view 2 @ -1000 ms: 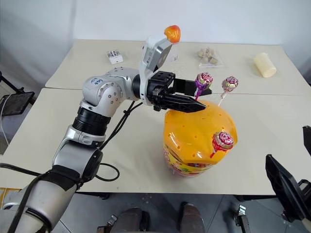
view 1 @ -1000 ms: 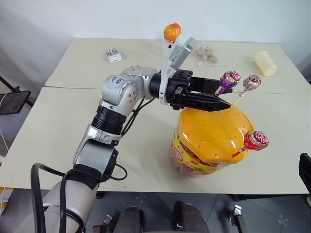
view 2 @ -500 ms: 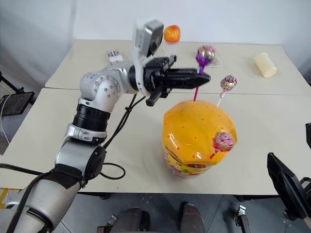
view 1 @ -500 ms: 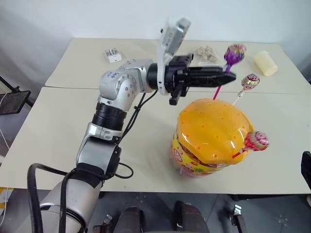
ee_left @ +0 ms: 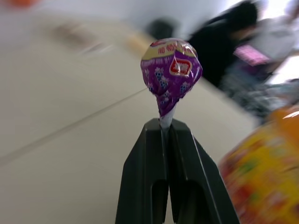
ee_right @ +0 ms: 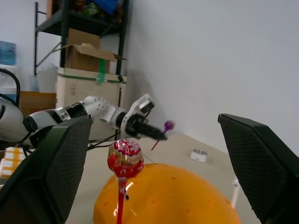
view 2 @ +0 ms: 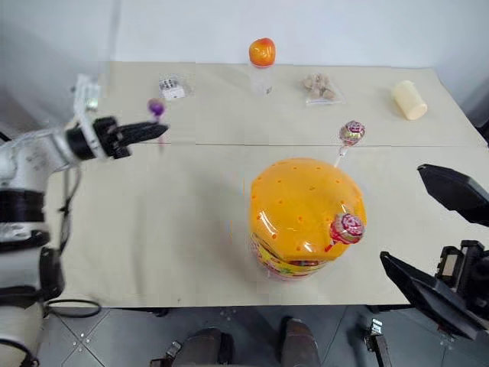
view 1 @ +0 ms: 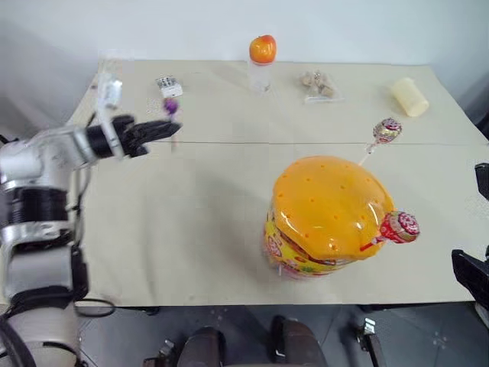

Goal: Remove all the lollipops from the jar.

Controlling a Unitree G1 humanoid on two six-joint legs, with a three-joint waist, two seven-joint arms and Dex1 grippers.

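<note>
The jar point(view 1: 330, 206), a big tub with a domed orange lid, stands on the near table, right of centre. Two lollipops stick out of its lid: a pink-wrapped one point(view 1: 387, 130) at the far right and a red one point(view 1: 402, 227) at the near right. My left gripper point(view 1: 177, 126) is far out to the left over the table, shut on the stick of the purple lollipop point(ee_left: 171, 72), which stands up from its fingertips. My right gripper point(view 2: 402, 215) hovers open at the right of the jar, with nothing between its fingers.
Along the far table stand an orange ball-topped clear bottle point(view 1: 262, 53), a small white box point(view 1: 168, 82), a clear bag of snacks point(view 1: 315, 84) and a cream cylinder point(view 1: 409, 97). A seam joins the two tables. Bare tabletop lies below the left gripper.
My left gripper closed on the purple lollipop's stick, pulled it up out of the lid and swung it far to the left. The right gripper moved further in toward the jar.
</note>
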